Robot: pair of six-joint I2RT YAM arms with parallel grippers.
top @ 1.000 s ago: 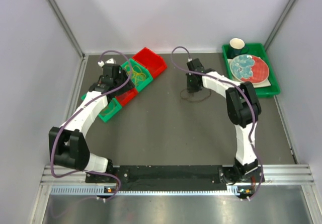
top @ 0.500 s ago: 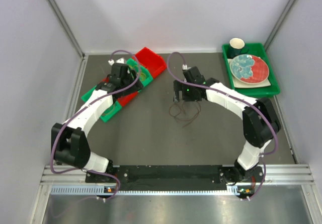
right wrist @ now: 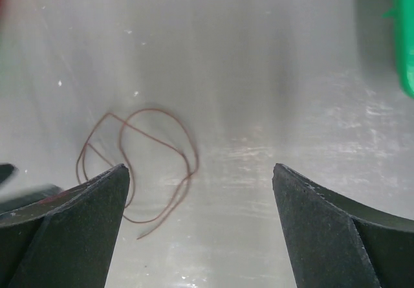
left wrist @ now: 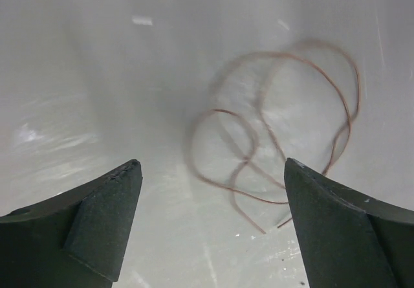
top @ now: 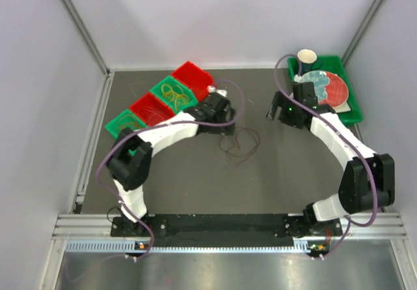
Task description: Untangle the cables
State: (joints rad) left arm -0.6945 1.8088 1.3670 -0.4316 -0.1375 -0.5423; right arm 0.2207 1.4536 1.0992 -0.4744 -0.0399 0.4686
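Nearly done: holding left tool (left wrist: 212, 165) and right tool (right wrist: 200, 168) spread and empty near the one brown cable (top: 240, 143) looped on the tabletop (top: 195, 186), leaving yellow cables (top: 173, 94) bunched in a green bin (top: 158, 88).

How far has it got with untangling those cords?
One dark brown cable lies alone on the table, so it looks separated, though it is looped over itself. Nothing is in hand: the left gripper and right gripper are both open and empty. Yellow cables sit bunched in a green bin, already put away.
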